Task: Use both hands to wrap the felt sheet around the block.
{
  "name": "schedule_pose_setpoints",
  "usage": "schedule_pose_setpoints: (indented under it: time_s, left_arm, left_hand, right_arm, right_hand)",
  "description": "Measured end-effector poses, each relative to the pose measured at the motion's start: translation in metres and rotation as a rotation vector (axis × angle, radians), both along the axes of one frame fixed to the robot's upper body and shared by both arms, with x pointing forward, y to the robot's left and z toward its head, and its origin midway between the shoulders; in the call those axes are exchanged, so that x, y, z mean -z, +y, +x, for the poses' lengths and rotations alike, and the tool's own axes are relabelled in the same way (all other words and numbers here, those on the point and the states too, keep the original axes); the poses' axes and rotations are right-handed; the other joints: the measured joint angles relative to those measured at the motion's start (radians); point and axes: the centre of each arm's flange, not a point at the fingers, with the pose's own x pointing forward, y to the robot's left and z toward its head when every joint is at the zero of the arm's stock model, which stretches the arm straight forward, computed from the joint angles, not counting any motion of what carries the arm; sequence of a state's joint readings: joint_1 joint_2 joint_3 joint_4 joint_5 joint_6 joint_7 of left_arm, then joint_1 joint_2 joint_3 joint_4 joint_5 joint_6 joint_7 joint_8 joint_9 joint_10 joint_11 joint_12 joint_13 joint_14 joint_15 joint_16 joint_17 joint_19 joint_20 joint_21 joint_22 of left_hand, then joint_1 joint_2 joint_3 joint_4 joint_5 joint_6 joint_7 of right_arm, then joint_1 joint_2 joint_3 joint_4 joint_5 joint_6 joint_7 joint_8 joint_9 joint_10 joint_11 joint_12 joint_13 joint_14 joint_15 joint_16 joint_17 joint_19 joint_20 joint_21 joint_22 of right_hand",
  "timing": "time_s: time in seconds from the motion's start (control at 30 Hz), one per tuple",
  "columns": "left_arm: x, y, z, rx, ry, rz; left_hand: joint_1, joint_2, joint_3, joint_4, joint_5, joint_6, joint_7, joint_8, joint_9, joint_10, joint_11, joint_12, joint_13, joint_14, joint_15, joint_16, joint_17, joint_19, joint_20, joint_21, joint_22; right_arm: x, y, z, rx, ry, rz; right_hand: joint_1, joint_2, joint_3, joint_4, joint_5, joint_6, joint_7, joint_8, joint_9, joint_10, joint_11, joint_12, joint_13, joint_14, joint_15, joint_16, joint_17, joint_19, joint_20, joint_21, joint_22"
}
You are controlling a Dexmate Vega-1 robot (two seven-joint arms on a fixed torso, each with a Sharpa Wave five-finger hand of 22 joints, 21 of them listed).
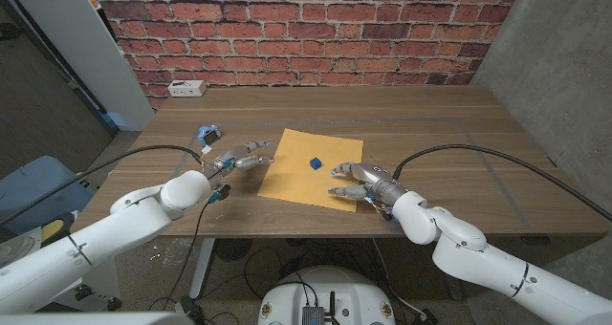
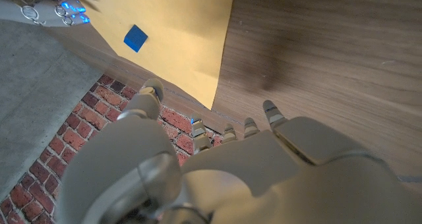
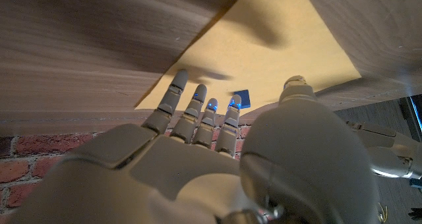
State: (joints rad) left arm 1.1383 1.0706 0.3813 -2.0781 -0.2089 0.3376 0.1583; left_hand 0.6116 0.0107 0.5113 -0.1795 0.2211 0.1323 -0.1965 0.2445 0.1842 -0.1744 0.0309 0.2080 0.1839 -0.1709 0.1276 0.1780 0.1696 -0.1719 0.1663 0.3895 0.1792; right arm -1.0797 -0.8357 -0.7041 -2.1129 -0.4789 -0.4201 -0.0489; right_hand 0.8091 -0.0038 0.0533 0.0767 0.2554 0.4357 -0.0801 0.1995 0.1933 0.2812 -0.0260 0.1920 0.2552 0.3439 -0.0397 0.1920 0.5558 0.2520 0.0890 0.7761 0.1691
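A yellow felt sheet [image 1: 311, 166] lies flat on the wooden table, with a small blue block [image 1: 314, 162] resting near its middle. The sheet [image 2: 178, 26] and block [image 2: 136, 37] show in the left wrist view, and the sheet [image 3: 264, 59] and block [image 3: 241, 97] in the right wrist view. My left hand [image 1: 241, 158] hovers just beside the sheet's left edge, fingers spread, holding nothing. My right hand [image 1: 361, 182] reaches over the sheet's near right corner, fingers apart and empty.
A small white and blue object [image 1: 209, 134] lies on the table behind my left hand. A white box sits at the far left corner by the brick wall. Black cables trail from both arms out to the sides.
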Motion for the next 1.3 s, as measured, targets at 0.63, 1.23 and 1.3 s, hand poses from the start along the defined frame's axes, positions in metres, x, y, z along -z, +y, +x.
schedule_pose_setpoints:
  time_s: [0.63,1.23,1.3]
  left_arm:
    - [-0.010,-0.018,-0.021,-0.087,0.034,0.261]
    - [-0.008,-0.030,-0.029,-0.249,0.003,0.464]
    - [-0.010,-0.029,-0.030,-0.260,-0.003,0.475]
  left_hand:
    - [0.138,-0.016,-0.018,0.018,0.009,0.018,-0.004,-0.013,0.005,0.003,-0.009,-0.009,0.000,-0.003,0.022,-0.004,0.000,-0.002,0.034,-0.117,0.010]
    - [0.177,-0.004,-0.038,0.029,0.009,0.021,-0.014,-0.027,0.009,0.004,-0.029,-0.009,0.000,-0.004,0.010,-0.004,0.000,-0.002,0.034,-0.135,0.009]
    - [0.177,-0.004,-0.038,0.029,0.009,0.021,-0.014,-0.027,0.009,0.004,-0.029,-0.009,0.000,-0.004,0.010,-0.004,0.000,-0.002,0.034,-0.135,0.009]
  right_arm:
    - [0.021,-0.012,-0.022,0.095,0.046,-0.046]
    - [0.019,-0.016,-0.051,0.274,-0.052,-0.147]
    - [0.018,-0.014,-0.053,0.279,-0.044,-0.155]
  right_hand:
    - [-0.005,-0.046,-0.021,-0.033,0.091,-0.076,-0.026,-0.008,0.005,-0.168,-0.008,-0.003,-0.014,-0.316,0.070,-0.011,-0.065,-0.343,0.112,-0.227,0.004]
    - [0.048,-0.026,-0.013,-0.069,0.134,-0.144,-0.024,-0.005,0.005,-0.285,-0.003,0.004,-0.018,-0.438,0.082,0.007,-0.113,-0.349,0.110,-0.296,0.003]
    - [0.048,-0.026,-0.013,-0.069,0.141,-0.101,-0.021,0.010,0.005,-0.266,-0.005,0.008,-0.022,-0.423,0.082,0.009,-0.119,-0.333,0.110,-0.296,0.003]
